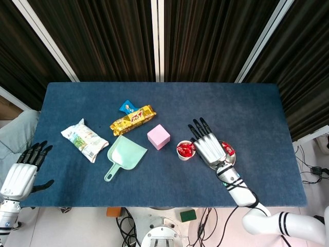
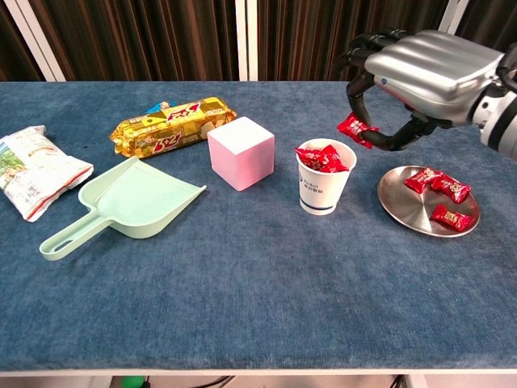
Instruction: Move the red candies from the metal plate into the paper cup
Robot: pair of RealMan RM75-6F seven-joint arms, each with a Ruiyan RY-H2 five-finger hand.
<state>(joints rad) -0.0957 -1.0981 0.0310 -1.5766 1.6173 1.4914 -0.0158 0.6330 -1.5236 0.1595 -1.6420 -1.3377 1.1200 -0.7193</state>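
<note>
The paper cup (image 2: 325, 187) (image 1: 185, 154) stands mid-table with several red candies (image 2: 322, 158) heaped inside. To its right lies the metal plate (image 2: 408, 212) (image 1: 231, 160) with three red candies (image 2: 437, 187) on it. My right hand (image 2: 422, 65) (image 1: 208, 145) hovers above the cup's right rim and pinches one red candy (image 2: 356, 129) between thumb and a finger. In the head view this hand covers most of the plate. My left hand (image 1: 21, 174) hangs off the table's left front corner, fingers apart, holding nothing.
Left of the cup sit a pink cube (image 2: 241, 152), a green scoop (image 2: 129, 204), a yellow snack packet (image 2: 171, 124) with a blue wrapper (image 1: 127, 107) behind it, and a white bag (image 2: 32, 169).
</note>
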